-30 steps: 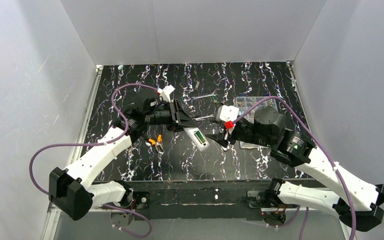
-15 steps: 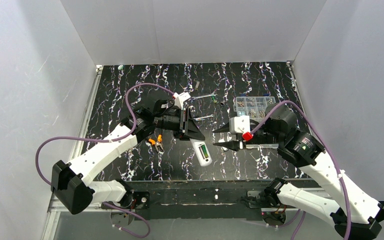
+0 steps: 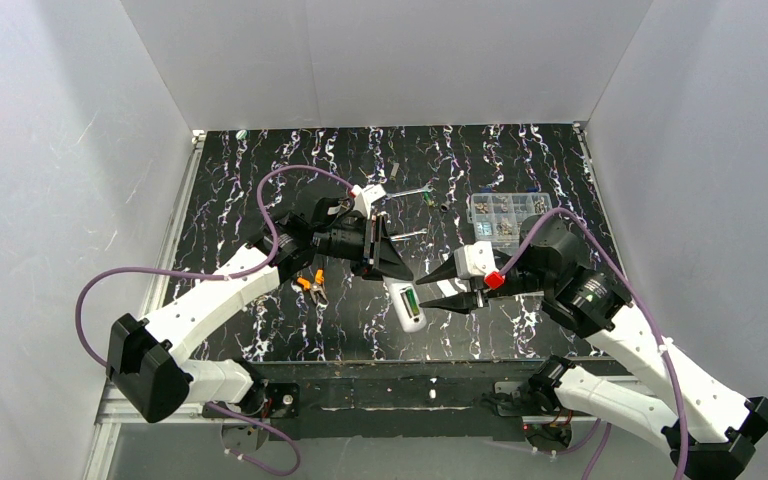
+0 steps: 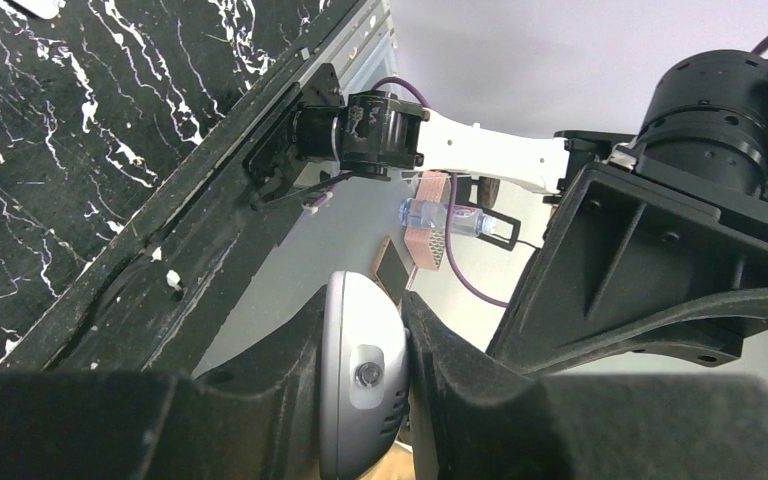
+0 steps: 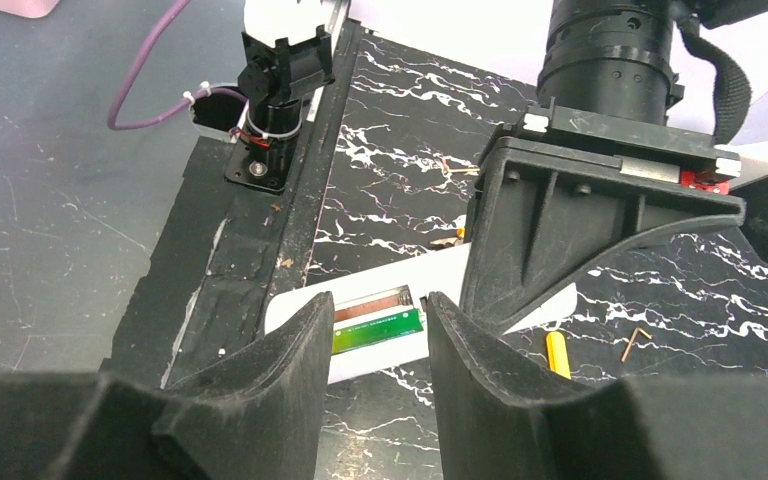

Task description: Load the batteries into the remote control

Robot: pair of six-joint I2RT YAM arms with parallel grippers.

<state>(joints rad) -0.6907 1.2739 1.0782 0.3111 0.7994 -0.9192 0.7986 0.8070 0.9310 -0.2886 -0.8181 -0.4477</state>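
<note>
- Two arms meet over a black surface point(image 3: 260, 180) veined in white like marble, boxed in by plain white walls point(image 3: 380, 60), in the top view.
- Top view: the left gripper point(image 3: 392, 275) is clamped on the upper end of the remote control point(image 3: 408, 308), which hangs tilted above the near middle of the surface with its compartment side up. One of the batteries point(image 3: 411, 299) shows as a green strip in that compartment.
- Top view: the right gripper point(image 3: 438, 288) sits just right of the remote, jaws spread, tips pointing at it. A clear compartment box point(image 3: 505, 210) lies behind it, and orange-handled pliers point(image 3: 311, 285) lie under the left arm. No writing is large enough to read.
- Left wrist view: both fingers point(image 4: 280, 370) press against the sides of the remote's rounded grey-white end point(image 4: 355, 420), which carries a small round infrared emitter. Beyond the surface's edge point(image 4: 60, 150) are a pale floor, an arm's base point(image 4: 380, 135) and a clear bottle point(image 4: 440, 215), its label unreadable.
- Right wrist view: the fingers point(image 5: 270, 380) stand apart, gripping nothing. Between them, further off, lies the remote's open compartment with the green battery point(image 5: 380, 327) seated in it; its print is too blurred to read. A brownish strip fills the slot beside it.
- Right wrist view: a yellow handle point(image 5: 557, 355) and a small bent key point(image 5: 638, 340) rest on the surface; grey floor point(image 5: 60, 200) lies beyond.
</note>
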